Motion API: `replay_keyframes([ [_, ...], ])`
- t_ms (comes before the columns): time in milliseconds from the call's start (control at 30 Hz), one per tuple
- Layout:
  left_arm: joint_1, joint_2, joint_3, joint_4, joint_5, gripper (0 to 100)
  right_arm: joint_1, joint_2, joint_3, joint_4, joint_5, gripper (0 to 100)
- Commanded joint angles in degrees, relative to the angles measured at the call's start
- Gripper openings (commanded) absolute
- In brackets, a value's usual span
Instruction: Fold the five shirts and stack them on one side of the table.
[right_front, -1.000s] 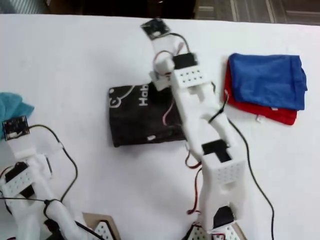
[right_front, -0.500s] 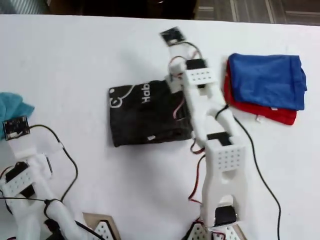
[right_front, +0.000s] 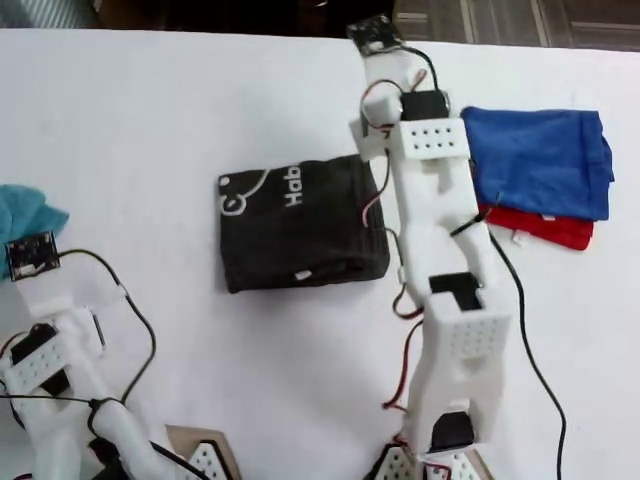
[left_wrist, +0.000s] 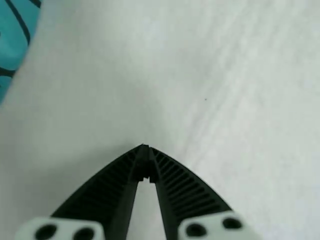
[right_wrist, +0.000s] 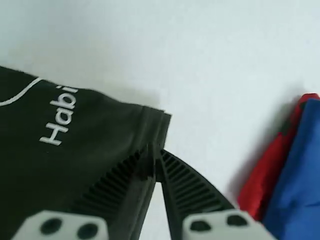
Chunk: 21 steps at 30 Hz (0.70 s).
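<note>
Swinging off the black shirt (right_front: 300, 225) toward the blue shirt (right_front: 540, 160), the right arm (right_front: 440, 220) now sits over the black shirt's far right corner, while the shirt itself has stayed put on the bench (right_front: 150, 120). The right jaws are closed tip to tip at that corner's edge, with no cloth visibly pinched. Right of the black shirt the blue shirt lies folded on the red shirt (right_front: 550, 228) — the stack so far. Well to its left, the teal shirt (right_front: 25, 210) is still bunched; the left jaws, also closed and empty, hover over bare bench nearer it. Folding of the black shirt looks done — next it likely needs gripping and carrying onto the blue one.
</note>
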Motion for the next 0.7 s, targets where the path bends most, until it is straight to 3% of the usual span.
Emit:
replay_keyframes([
  [0,-0.35,-1.32,-0.13,-0.79,0.35,3,-3.91,-6.37,-2.29,7.87,-0.44,2.0],
  [167,-0.44,-1.32,-0.13,-0.79,0.35,3,-8.75,-6.29,-1.32,20.26,-0.35,2.0],
  [300,-0.44,-1.32,-0.13,-0.79,0.35,3,-13.05,-6.90,10.02,22.29,4.48,2.0],
  [533,-0.44,-1.32,-0.13,-0.79,0.35,3,-11.12,-8.04,33.58,6.02,5.54,2.1],
  [667,-0.44,-1.32,-0.13,-0.79,0.35,3,-10.33,-11.38,41.49,2.15,5.71,2.1],
])
